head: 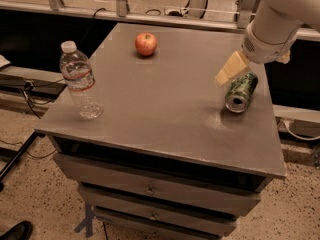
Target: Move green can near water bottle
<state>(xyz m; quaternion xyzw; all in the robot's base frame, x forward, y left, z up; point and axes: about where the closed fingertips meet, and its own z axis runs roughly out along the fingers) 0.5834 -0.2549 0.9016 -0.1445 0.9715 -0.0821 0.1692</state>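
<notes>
Standing upright near the left edge of a grey table (165, 104), the water bottle (80, 80) waits with its white cap on, well apart from everything else. A red apple (146, 44) sits toward the back, roughly mid-table. Far to the right, the robot's gripper (231, 73) hangs at the end of a white arm (280, 19), just beside and slightly above the green can (241, 91); it is spread wide, not closed on the can. The can is tipped over with one silver end facing the camera, close to the table's right edge, and it rests on the surface. The task appears to be at its early stage, the pickup, with the can nowhere near the bottle. The next move likely calls for a firm hold on the can's rounded side, then a long carry leftward across the table, passing in front of the apple, and a gentle release beside the bottle without knocking it over.
</notes>
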